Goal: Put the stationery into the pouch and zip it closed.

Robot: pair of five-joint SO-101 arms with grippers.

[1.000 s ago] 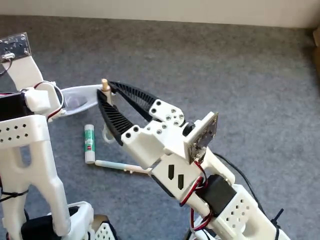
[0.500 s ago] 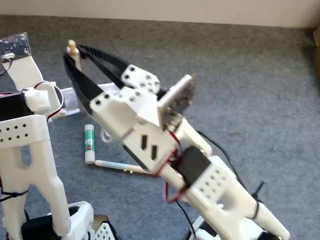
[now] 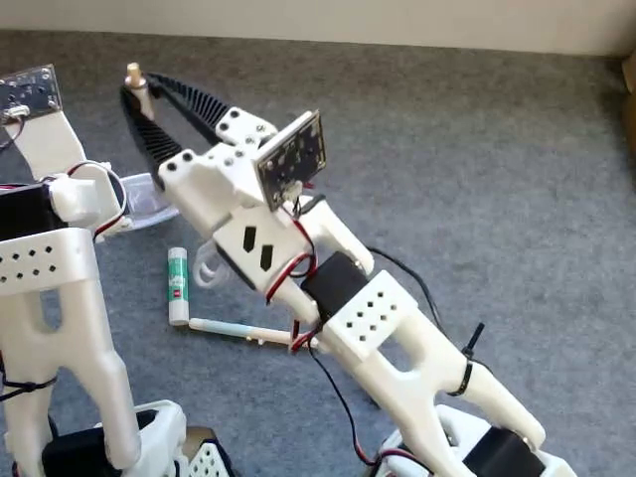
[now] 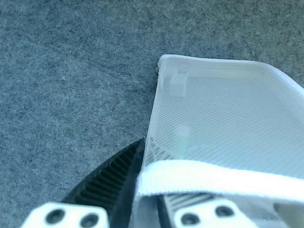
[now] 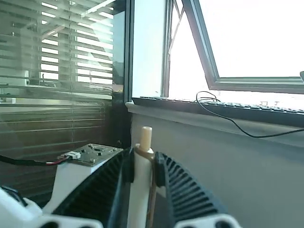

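Because my left jaws are pressed together on only the white edge band of the mesh pouch [image 4: 223, 118], at the left of the desk [image 3: 477, 149], I judge its mouth could sag flat; whether it stands open I cannot tell. My right jaws are clamped on a cream stick [image 5: 144, 152], which stands upright between their tips with its narrow end poking out beyond them. They hold it raised at the far left, apart from the pouch, which lies lower and nearer. The grip looks close to the stick's end, so tipping it down might let it pivot or slip, and its tip could catch the mesh wall instead of the opening. Right of the pouch and nearer, a glue stick [image 3: 177, 286] and a white pen [image 3: 234, 329] lie loose under my right arm, in no jaws; a low sweep there could knock them away
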